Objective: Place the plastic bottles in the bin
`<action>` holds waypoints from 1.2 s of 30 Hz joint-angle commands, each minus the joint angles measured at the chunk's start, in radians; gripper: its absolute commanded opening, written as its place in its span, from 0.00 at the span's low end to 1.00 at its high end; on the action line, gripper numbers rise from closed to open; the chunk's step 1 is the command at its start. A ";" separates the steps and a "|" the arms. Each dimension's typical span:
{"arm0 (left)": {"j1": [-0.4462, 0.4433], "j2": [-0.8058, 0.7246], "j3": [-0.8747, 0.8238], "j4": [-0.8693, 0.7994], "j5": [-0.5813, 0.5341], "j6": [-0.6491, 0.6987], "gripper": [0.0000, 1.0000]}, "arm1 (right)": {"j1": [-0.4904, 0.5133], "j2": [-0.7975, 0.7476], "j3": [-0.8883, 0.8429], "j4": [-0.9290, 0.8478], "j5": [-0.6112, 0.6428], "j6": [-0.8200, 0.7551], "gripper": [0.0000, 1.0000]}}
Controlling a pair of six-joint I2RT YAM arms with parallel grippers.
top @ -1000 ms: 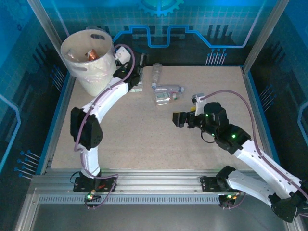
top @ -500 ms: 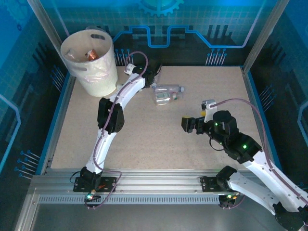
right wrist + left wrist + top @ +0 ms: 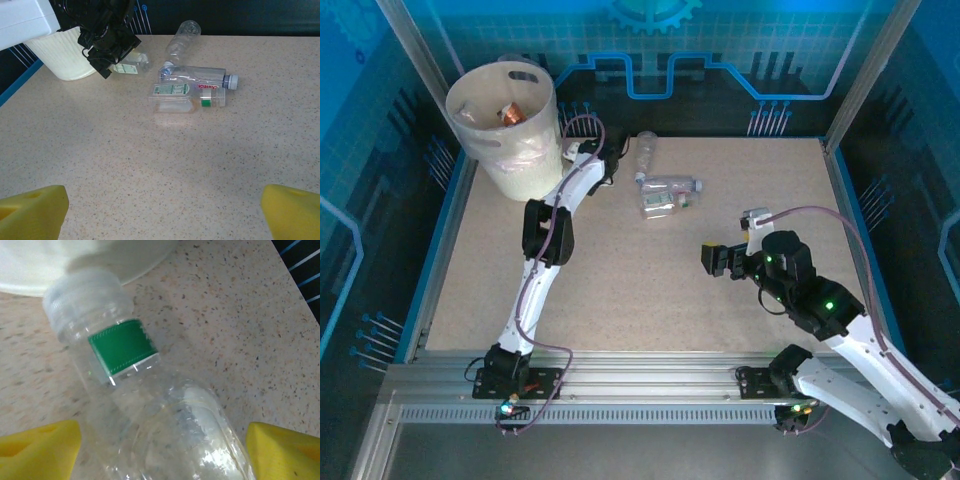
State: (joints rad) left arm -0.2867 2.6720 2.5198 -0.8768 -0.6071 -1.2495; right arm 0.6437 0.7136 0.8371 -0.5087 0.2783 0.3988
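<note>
The white bin [image 3: 505,130] stands at the table's far left, with an orange-labelled bottle [image 3: 510,115] inside. My left gripper [image 3: 603,172] is down by the bin's base. Its yellow fingers [image 3: 40,450] straddle a clear, green-labelled plastic bottle [image 3: 125,347] that lies on the table with its cap toward the bin [image 3: 30,275]. The jaws stand wide and close to the bottle's sides; whether they touch it I cannot tell. Three more bottles [image 3: 665,192] lie right of it, also seen as bottles [image 3: 195,82] from the right wrist. My right gripper [image 3: 712,260] hovers open and empty at mid-table.
Blue rails [image 3: 845,215] edge the speckled table, with frame posts at the back corners. One lone bottle [image 3: 182,36] lies near the back edge. From the right wrist I see my left gripper [image 3: 107,40] beside the bin [image 3: 60,62].
My left gripper swung from the back edge down onto the bottle beside the bin, and its jaws narrowed. The right arm drew back toward the right, then held still.
</note>
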 commanded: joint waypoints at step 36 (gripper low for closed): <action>-0.016 -1.017 -1.575 0.667 0.553 0.629 0.92 | -0.020 0.161 0.089 0.061 -0.111 -0.011 1.00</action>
State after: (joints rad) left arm -0.2966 1.7229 0.9970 -0.2218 -0.1177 -0.7132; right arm 0.6380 0.8688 0.8776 -0.4622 0.1963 0.4000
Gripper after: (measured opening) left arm 0.898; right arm 0.998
